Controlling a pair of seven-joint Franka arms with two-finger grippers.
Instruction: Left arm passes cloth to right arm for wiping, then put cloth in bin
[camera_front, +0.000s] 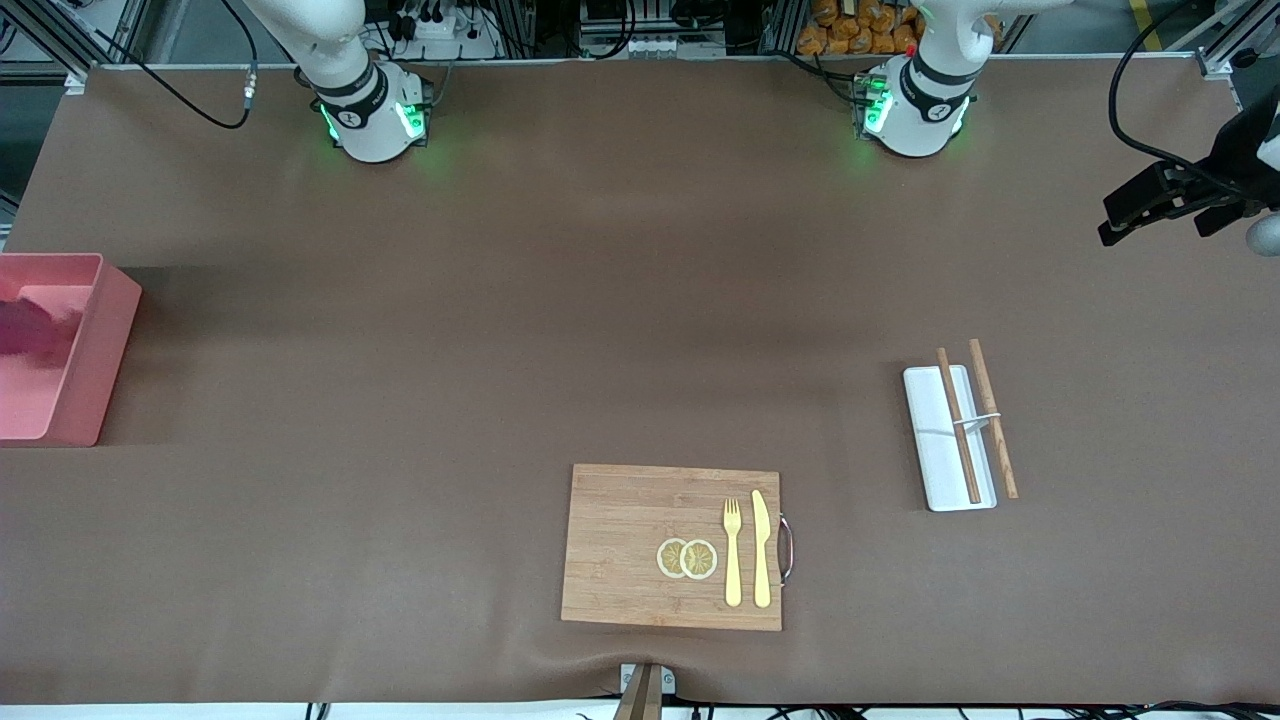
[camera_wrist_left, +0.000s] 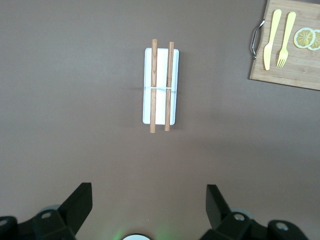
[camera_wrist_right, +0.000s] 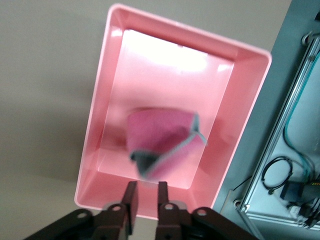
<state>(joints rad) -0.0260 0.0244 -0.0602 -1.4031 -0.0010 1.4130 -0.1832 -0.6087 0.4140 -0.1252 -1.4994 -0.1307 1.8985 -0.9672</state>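
Brown matting covers the whole table (camera_front: 500, 300), with the two arm bases standing along its edge farthest from the front camera. At the right arm's end, the bin (camera_front: 95, 345) runs off the edge of the front view, so only part of it shows there; the cloth (camera_front: 28, 327) appears inside it as a blurred crimson smear.

From the right wrist view the bin (camera_wrist_right: 100, 125) is seen whole, its long axis running away from the gripper, and the cloth (camera_wrist_right: 162, 137) is over its middle — blurred, so whether it has reached the floor of the bin cannot be told. Its dark patch points toward the gripper, and a grey edge runs along one side. The right gripper (camera_wrist_right: 145, 200) hangs over the bin's near wall, fingers parted by a narrow gap with nothing between them; the cloth's dark end lies just off the fingertips (camera_wrist_right: 131, 192), and contact cannot be made out. It does not appear in the front view.

The left gripper (camera_front: 1140, 215) hangs over the left arm's end of the table, partly cut off by the view's edge. In its own wrist view the left gripper (camera_wrist_left: 149, 200) has its fingers spread wide and holds nothing, with a white tray (camera_wrist_left: 160, 107) and two wooden chopsticks (camera_wrist_left: 153, 85) across it.
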